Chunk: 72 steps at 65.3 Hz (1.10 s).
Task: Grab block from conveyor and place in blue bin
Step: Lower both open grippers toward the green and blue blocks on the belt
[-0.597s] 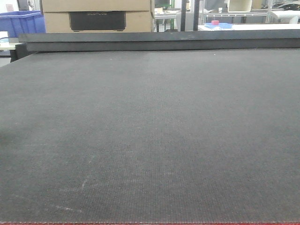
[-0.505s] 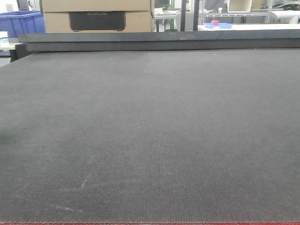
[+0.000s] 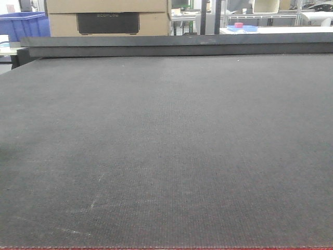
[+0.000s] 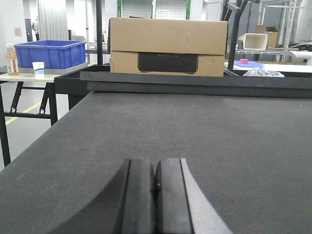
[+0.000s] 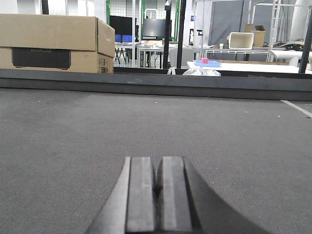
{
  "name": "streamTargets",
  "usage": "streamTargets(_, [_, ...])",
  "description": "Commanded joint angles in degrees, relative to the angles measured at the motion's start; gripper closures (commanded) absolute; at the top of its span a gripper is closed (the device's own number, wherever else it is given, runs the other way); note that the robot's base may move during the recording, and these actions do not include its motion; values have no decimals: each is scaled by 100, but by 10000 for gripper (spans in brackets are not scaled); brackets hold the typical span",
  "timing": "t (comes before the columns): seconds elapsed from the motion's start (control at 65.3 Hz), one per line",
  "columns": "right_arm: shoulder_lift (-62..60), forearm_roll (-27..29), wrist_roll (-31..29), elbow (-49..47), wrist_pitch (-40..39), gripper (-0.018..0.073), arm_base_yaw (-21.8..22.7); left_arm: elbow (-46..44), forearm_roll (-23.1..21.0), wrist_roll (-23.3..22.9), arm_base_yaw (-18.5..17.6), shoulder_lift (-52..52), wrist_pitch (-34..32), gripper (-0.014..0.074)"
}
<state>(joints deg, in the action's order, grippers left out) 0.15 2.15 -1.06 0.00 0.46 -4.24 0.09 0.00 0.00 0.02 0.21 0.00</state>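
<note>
Front view, block: none on the conveyor [image 3: 166, 146]. I see bare belt edge to edge, with only faint scuffs near the front.
Wrist views, block: same. Nothing lies on the belt ahead of either tool.
Possible block: a small pink-red item [image 5: 204, 60] sits on a blue tray [image 5: 210, 64] on a far worktop beyond the belt. It is too small to identify and it is not on the conveyor.
Conveyor: dark grey woven belt, with a red frame edge just showing at the bottom of the front view. I can't tell whether it is running.
Blue bin [image 4: 48, 53]: on a side worktop [image 4: 19, 77] off the belt's far left corner, well apart from both tools. Its inside is not visible.
Left tool [image 4: 156, 168]: pads pressed together with nothing between them, low over the belt, pointing at the far end.
Right tool [image 5: 157, 163]: same, pads together and empty, low over the belt.
Done: nothing that I can see. The grab has not begun.
Left: my read is the whole job. A block has to come within reach, then one tool opens, grabs it, carries it to the blue bin and releases.
Surroundings: a cardboard box [image 4: 168, 34] stands behind the far rail [image 4: 195, 80]. A paper cup [image 4: 38, 68] and a bottle [image 4: 10, 58] stand beside the bin.
</note>
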Motion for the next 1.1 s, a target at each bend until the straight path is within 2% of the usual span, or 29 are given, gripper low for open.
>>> streamTargets(0.0, [-15, 10, 0, 0, -139, 721, 34, -9, 0, -33, 27, -21, -106, 707])
streamTargets(0.245, [-15, 10, 0, 0, -337, 721, 34, -9, 0, -33, 27, -21, -199, 707])
streamTargets(0.322, [-15, 10, 0, -201, -131, 721, 34, -208, -71, -33, 27, -21, 0, 707])
streamTargets(0.536, [139, 10, 0, -1569, 721, 721, 34, -1864, -701, -33, 27, 223, 2004, 707])
streamTargets(0.658, [736, 10, 0, -2458, 1662, 721, 34, -2877, -678, 0, 27, 876, 3140, 707])
streamTargets(0.811, [1891, 10, 0, -3498, 3103, 721, 34, -3866, -678, 0, 27, 2055, 4035, 707])
streamTargets(0.98, [3232, 10, 0, -4220, 4020, 721, 34, -4751, -678, 0, 27, 3527, 5348, 707])
streamTargets(1.087, [4121, 10, 0, -4622, 4940, 721, 34, -5132, -690, 0, 27, 4393, 5769, 707])
